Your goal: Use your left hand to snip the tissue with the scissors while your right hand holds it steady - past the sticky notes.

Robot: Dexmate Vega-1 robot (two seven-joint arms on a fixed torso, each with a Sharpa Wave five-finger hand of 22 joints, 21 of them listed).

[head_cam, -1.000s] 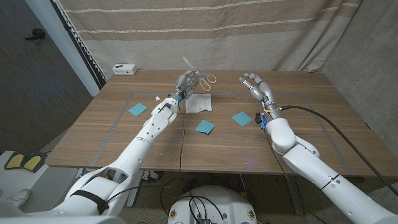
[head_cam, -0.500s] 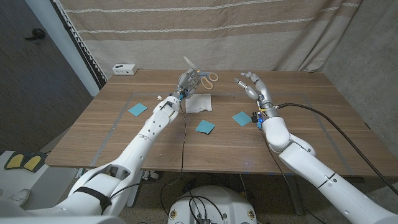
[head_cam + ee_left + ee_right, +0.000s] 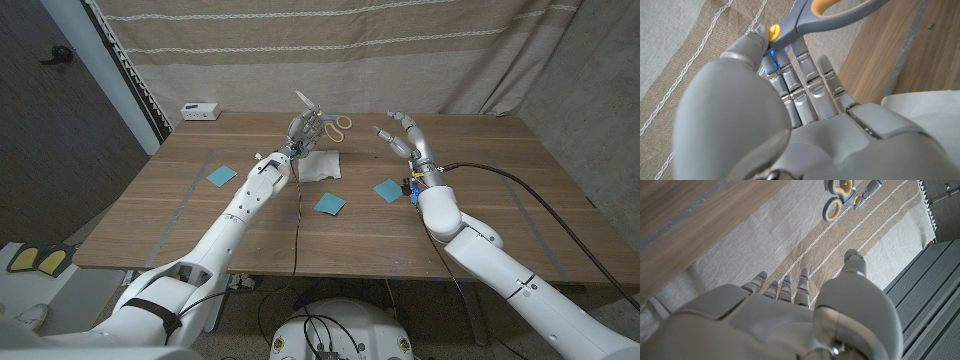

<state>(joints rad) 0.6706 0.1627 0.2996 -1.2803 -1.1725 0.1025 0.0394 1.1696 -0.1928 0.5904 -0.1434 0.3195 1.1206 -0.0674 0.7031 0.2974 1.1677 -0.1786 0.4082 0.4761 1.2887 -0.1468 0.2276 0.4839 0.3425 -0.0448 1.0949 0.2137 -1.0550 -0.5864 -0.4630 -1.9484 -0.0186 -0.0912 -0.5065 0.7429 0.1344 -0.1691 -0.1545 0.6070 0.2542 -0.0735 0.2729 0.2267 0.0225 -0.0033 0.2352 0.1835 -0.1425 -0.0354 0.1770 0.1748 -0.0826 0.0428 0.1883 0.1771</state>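
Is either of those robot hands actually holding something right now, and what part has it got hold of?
The left hand holds the scissors raised above the tissue, its fingers gripping near the pivot screw. The right hand is open in the air and holds nothing.

Two robot hands raised over the far half of a wooden table (image 3: 480, 190).
The left hand (image 3: 300, 130) holds the scissors (image 3: 325, 122) above the tissue (image 3: 320, 166), which lies past the middle sticky note (image 3: 329, 204). The right hand (image 3: 408, 138) hangs right of the tissue, fingers spread, beyond another sticky note (image 3: 388, 189). A third note (image 3: 221, 175) lies left.
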